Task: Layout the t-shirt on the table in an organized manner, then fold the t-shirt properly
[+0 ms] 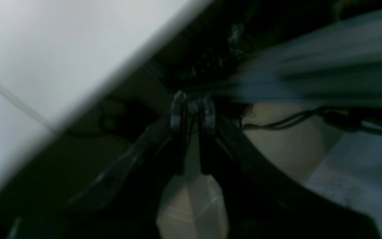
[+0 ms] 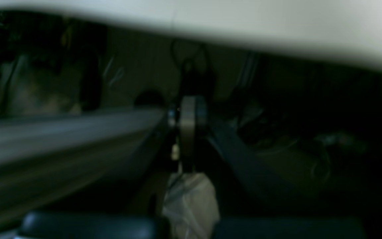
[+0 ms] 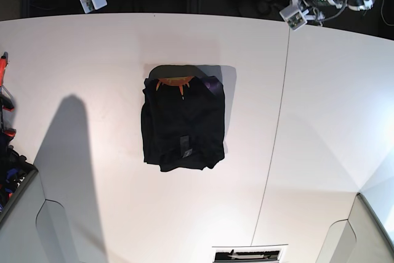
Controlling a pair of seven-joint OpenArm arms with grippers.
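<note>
- Left of the seam (image 3: pixel 278 121), the shirt (image 3: pixel 183 122) lies folded into a compact rectangle on the table (image 3: pixel 86 78), orange print at its far edge.
- Left gripper (image 1: pixel 193 111): jaws clenched, holding nothing, off the table beyond its far edge.
- Right gripper (image 2: pixel 187 114): jaws likewise closed and empty, also past that edge.

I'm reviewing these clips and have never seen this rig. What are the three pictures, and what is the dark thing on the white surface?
The base view looks straight down on a wide white table. On it lies a black cloth t-shirt, folded into a compact rectangle, orange print at the far end. The robot's two arms sit at the far edge: the left tool and the right tool, both away from the shirt. The other two pictures come from cameras on the wrists; they are dark and blurred. Each shows its tool's fingers close together, holding nothing.
</note>
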